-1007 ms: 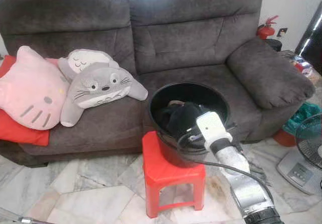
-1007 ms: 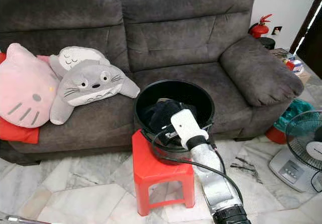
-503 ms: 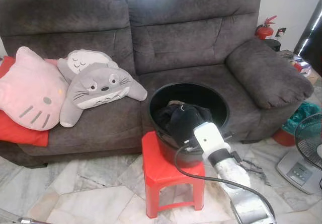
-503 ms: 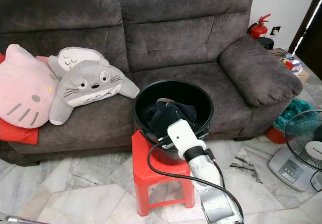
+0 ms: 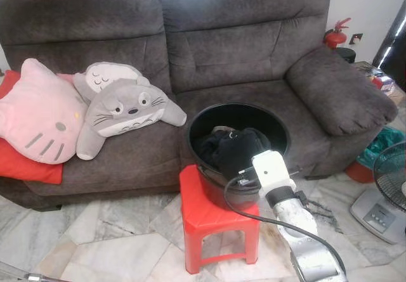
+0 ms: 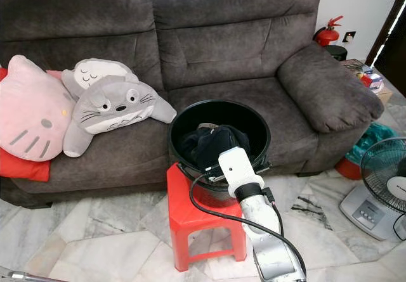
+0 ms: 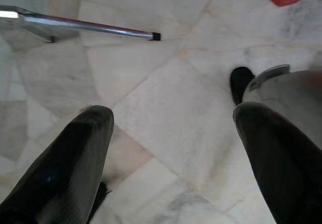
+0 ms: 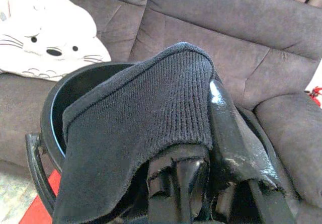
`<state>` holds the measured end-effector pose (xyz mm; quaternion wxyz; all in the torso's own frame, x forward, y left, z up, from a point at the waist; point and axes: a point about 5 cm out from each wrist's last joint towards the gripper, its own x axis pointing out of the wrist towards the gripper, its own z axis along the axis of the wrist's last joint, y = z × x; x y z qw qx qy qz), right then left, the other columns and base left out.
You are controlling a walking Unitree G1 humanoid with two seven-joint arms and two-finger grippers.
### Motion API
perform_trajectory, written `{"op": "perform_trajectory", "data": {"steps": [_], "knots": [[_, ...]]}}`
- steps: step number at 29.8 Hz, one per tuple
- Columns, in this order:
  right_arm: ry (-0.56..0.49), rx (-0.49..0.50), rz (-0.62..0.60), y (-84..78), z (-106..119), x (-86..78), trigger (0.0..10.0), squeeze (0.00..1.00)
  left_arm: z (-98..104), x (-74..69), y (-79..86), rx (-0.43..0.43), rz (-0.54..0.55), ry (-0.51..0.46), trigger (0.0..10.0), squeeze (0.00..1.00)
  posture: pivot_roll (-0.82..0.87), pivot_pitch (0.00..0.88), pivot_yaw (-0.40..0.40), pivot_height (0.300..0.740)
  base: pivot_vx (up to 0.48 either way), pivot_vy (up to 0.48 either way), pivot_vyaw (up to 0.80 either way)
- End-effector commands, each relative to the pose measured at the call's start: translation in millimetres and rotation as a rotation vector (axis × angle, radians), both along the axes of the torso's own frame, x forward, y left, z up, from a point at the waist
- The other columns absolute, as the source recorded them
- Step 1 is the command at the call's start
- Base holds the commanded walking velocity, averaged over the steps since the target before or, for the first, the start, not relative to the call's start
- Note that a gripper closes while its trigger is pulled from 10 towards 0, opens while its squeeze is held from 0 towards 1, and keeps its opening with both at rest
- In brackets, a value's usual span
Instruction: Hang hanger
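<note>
At frame centre, the right claw (image 8: 201,183) is clamped on a black knit garment (image 8: 136,133) above the black bucket (image 5: 206,168); the left claw (image 7: 171,148) hangs open over the floor.

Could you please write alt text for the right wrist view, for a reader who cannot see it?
The right gripper is shut on a dark knitted garment, holding it above the black bucket. Behind are a grey sofa and a white plush cushion with whiskers.
</note>
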<state>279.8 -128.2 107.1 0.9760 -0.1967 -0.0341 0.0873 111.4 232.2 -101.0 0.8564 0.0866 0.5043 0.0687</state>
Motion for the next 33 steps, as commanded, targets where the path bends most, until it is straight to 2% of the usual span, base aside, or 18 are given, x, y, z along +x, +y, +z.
{"op": "perform_trajectory", "data": {"steps": [1, 3, 7, 9, 11, 19, 33], "knots": [[-0.021, 0.019, 0.004, 2.6, 5, -1.1, 10.0, 0.0, -1, -5.4, 2.8, -0.01, 0.025, 0.011, 10.0, 0.0, -0.17, 0.0, 0.086, 0.74, 0.0, 0.0, 0.0], [-0.022, 0.02, 0.001, 2.0, 5, -0.8, 10.0, 0.0, -1, -6.3, 2.4, -0.028, 0.064, 0.001, 10.0, 0.0, -0.17, 0.0, 0.085, 0.74, 0.0, 0.0, 0.0], [-0.022, 0.021, 0.0, 1.9, 5, -0.7, 10.0, 0.0, -1, -6.4, 2.4, -0.031, 0.068, 0.0, 10.0, 0.0, -0.17, 0.0, 0.085, 0.74, 0.0, 0.0, 0.0], [-0.029, 0.028, 0.005, 3.0, 7, 0.4, 10.0, 0.0, -1, -6.0, 1.4, -0.07, 0.112, -0.03, 10.0, 0.0, -0.18, 0.0, 0.086, 0.74, 0.0, 0.0, 0.0], [-0.037, 0.02, 0.011, 3.9, 10, 5.3, 10.0, 0.0, 0, -4.2, 1.9, -0.068, 0.142, -0.05, 10.0, 0.0, -0.16, 0.0, 0.073, 0.74, 0.0, 0.0, 0.0], [-0.048, 0.019, -0.005, 1.0, 15, 12.4, 10.0, 0.0, 1, -3.5, 2.9, -0.076, 0.166, -0.064, 10.0, 0.0, -0.17, 0.0, 0.071, 0.74, 0.0, 0.0, 0.0], [-0.058, 0.017, -0.01, 1.2, 18, 15.5, 10.0, 0.0, 0, -4.2, 2.3, -0.081, 0.173, -0.065, 10.0, 0.0, -0.17, 0.0, 0.074, 0.74, 0.0, 0.0, 0.0]]}}
